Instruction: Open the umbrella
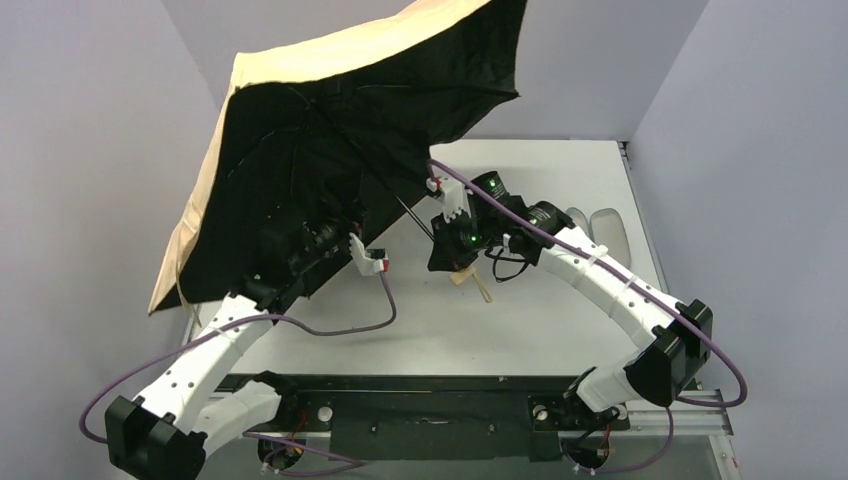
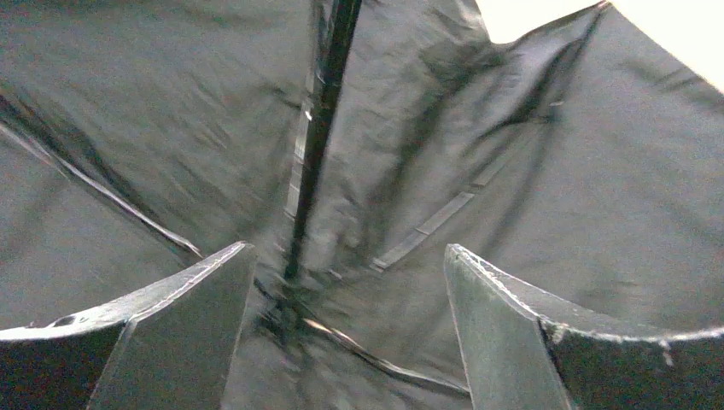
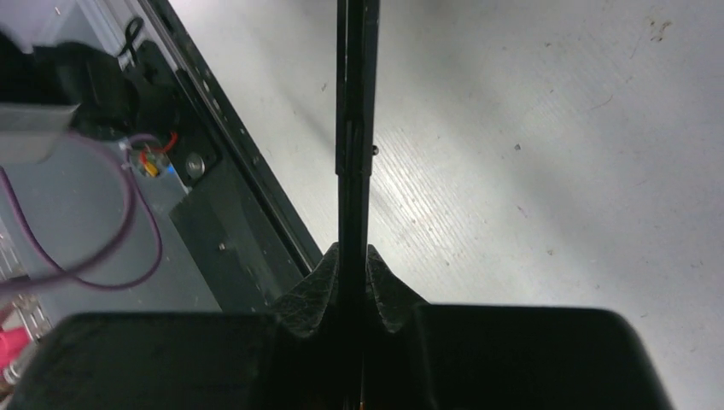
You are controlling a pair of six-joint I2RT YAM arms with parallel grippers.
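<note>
At the near edge of the bench [image 1: 520,320] a black rail [image 1: 430,405] carried both arm bases. From there the left arm [image 1: 215,350] reached up and away under the umbrella [image 1: 300,150]. The left jaws stood released, spread wide. In the left wrist view the two dark fingers [image 2: 171,325] sat well apart with the thin black shaft [image 2: 320,145] running on beyond the gap, touching neither. The creased black lining [image 2: 555,171] filled everything behind it. The right arm [image 1: 610,280] bent in from the right side toward the middle of the bench. The right jaws were clenched on the shaft, which rose straight out from between the fingertips in the right wrist view, over the pale bench top. Just under that wrist the small beige handle [image 1: 468,278] hung well above the bench. Farther back, the canopy [image 1: 340,50] was spread open and tilted over the far left part of the bench. Its peach outside faced up and left, its black inside toward the arms. A pale grey sleeve [image 1: 608,230] lay on the bench beyond the right arm.
</note>
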